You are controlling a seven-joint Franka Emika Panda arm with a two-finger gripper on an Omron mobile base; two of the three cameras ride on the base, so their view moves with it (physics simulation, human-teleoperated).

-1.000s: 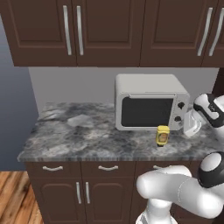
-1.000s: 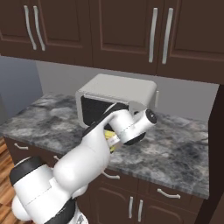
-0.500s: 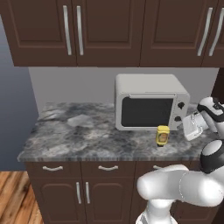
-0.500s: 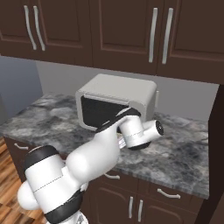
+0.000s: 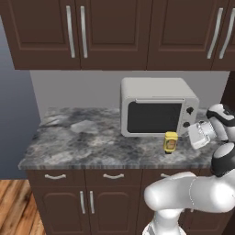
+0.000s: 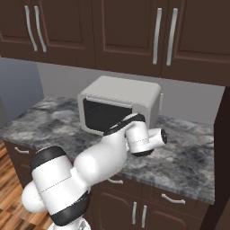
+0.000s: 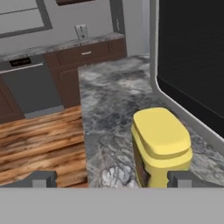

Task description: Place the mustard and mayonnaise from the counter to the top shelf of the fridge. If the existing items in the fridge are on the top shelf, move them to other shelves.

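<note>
Big picture first: dark brown upper cabinets [image 5: 114, 32] run across the top, silver handles catching the light, and below them the counter [image 5: 82, 142], a grey marbled slab, spreads over more dark cabinets with drawers. On that slab sits the white microwave [image 5: 156, 108], dark door facing out, knobs on its right side.

Now the arm. From the left base view its fat white lower link [image 5: 193, 193] bulges across the bottom right, bends at a dark joint and climbs to the wrist at the right edge of the frame, level with the microwave's lower half. From the right base view the same arm sweeps up from the lower left, elbows over the counter's front edge, and the wrist turns sideways in front of the microwave door, lying roughly level.

The gripper [image 7: 111, 177] looks along the counter top in the hand view, and its jaws are spread wide, one grey fingertip [image 7: 41, 178] far to the left, the other at the right, nothing between them gripped.

And there's the mustard [image 5: 170, 142]: small, squat, yellow, upright on the counter just in front of the microwave's right corner. In the hand view it stands close ahead, nearer the right-hand fingertip, dark label showing on its side, untouched by either tip.
</note>
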